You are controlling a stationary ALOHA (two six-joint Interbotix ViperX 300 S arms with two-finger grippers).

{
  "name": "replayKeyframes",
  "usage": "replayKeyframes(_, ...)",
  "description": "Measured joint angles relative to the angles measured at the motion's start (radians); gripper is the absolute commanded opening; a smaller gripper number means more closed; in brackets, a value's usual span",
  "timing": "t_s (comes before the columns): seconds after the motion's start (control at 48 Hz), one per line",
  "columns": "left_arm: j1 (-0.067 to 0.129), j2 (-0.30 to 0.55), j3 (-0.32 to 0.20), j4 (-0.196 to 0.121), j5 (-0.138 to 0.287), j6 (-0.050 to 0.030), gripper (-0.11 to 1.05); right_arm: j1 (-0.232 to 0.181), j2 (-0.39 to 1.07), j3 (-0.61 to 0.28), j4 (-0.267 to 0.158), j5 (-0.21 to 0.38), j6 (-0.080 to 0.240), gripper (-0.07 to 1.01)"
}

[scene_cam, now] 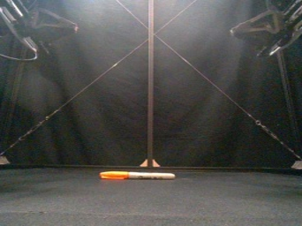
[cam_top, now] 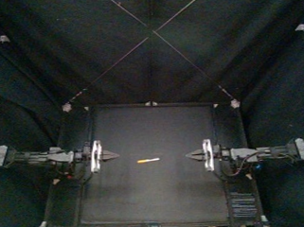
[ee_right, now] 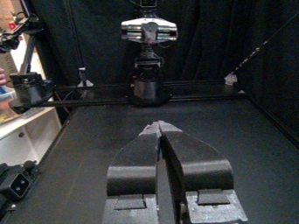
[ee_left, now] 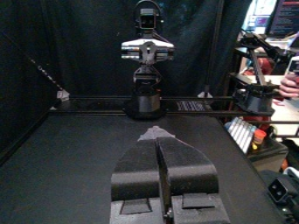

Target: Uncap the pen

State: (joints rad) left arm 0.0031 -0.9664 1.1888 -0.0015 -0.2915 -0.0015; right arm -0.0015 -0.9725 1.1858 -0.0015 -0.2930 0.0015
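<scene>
**Pen lies capped at mid-table, both grippers shut and clear of it**

Pen (scene_cam: 138, 175) rests flat on the black table (cam_top: 158, 196), about midway between the two sides and lying roughly crosswise. In the front view its orange cap (scene_cam: 113, 175) is seated on the end toward the left arm, and the white barrel (scene_cam: 154, 175) runs toward the right arm. Nothing touches it.

The left gripper (cam_top: 112, 157) is high over the table on the pen's cap side, pointing inward at it. It is well above the pen and apart from it. In the left wrist view its two jaws are pressed together to a single point, with nothing between them.

The right gripper (cam_top: 192, 154) mirrors it on the barrel side, also pointing inward and a little farther from the pen. In the right wrist view its jaw tips meet and hold nothing.

The two arms face each other across the table, at about the same depth as the pen.
</scene>
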Motion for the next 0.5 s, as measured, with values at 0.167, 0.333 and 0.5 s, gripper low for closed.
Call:
replayKeyframes(0.167,-0.003,0.081,0.006,-0.006,-0.014,-0.0046,-0.02,-0.029,0.084,-0.002,-0.002,-0.015,0.006,0.04)
replayKeyframes(0.333,-0.006,0.192,0.006,-0.018,-0.023,-0.0046,0.0,-0.061,0.313,-0.043,-0.002,-0.058,0.005,0.06)
replayKeyframes(0.5,-0.009,0.31,-0.006,-0.026,-0.026,-0.0031,0.05,-0.077,0.563,-0.138,-0.003,-0.074,-0.005,0.17)
